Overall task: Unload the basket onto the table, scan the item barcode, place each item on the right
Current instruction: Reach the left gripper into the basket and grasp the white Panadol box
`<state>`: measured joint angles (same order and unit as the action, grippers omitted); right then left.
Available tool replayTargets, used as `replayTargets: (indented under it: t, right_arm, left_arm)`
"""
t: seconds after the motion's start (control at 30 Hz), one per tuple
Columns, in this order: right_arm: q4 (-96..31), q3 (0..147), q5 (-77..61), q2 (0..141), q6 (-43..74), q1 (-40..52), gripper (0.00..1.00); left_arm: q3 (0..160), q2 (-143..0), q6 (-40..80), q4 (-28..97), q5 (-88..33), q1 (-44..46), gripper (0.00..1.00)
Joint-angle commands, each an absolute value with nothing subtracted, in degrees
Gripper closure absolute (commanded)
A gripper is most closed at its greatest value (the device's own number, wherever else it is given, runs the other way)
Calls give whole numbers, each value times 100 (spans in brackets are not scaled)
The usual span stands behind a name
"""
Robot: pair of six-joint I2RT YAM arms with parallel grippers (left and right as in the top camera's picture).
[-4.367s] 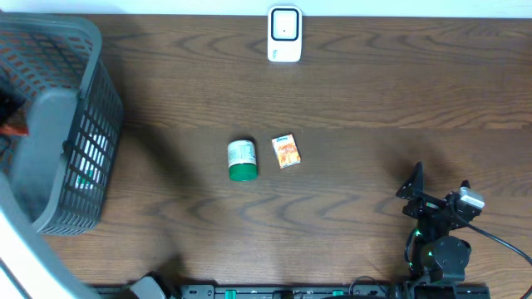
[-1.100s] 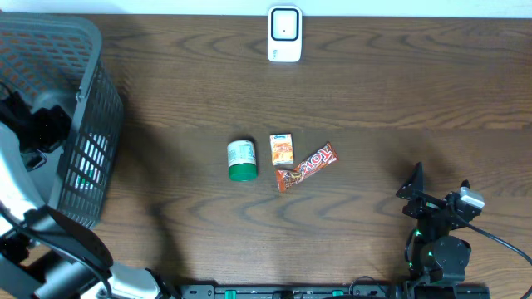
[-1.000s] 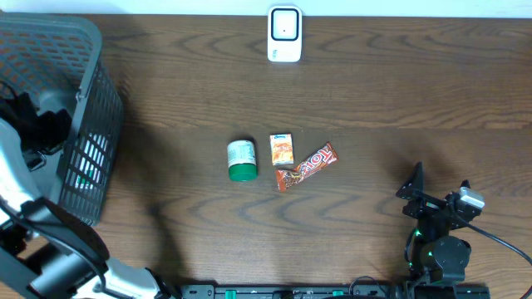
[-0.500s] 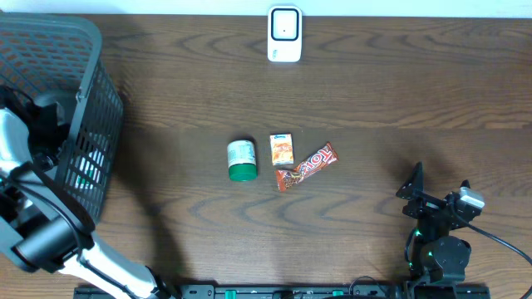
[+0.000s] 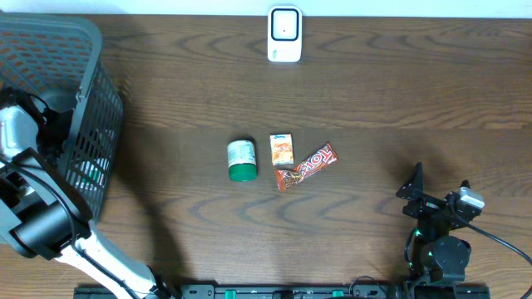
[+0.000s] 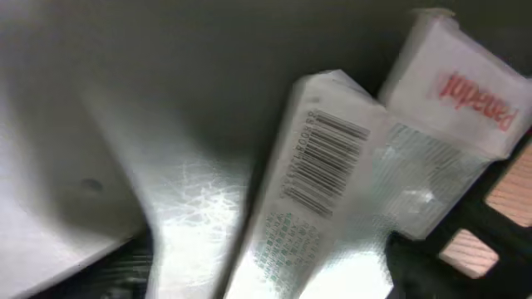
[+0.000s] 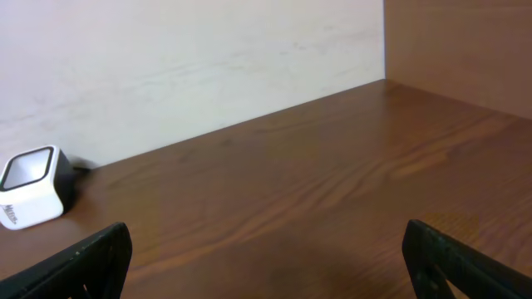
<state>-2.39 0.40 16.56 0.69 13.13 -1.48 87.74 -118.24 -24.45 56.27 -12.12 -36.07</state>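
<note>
White barcoded box (image 6: 322,166) lies just beside a white Panadol pack (image 6: 465,83).

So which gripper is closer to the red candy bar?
Right. The right gripper sits right of the red candy bar and nearer the robot; the left gripper is far left, inside the grey basket.

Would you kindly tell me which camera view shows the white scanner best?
The overhead view: the scanner sits whole at the top middle of the frame, its dark-rimmed window facing the camera. The right wrist view catches it only at the left frame edge, seen from the side. The left wrist view shows none of it.
</note>
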Motion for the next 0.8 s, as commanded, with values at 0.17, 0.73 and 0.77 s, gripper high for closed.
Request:
replayTargets:
  t: [0.17, 0.73, 0.77]
  right_arm:
    - [-270, 32, 1728, 38, 1258, -189, 1]
    - [-270, 32, 1728, 38, 1258, -189, 1]
    - [-270, 32, 1730, 38, 1258, -189, 1]
  left_arm:
    - [8652, -12119, -2467, 5758, -1194, -3555, 91]
    - [9760, -10772, -1651, 6051, -379, -3559, 93]
    - [9793, -10578, -1531, 6007, -381, -3562, 93]
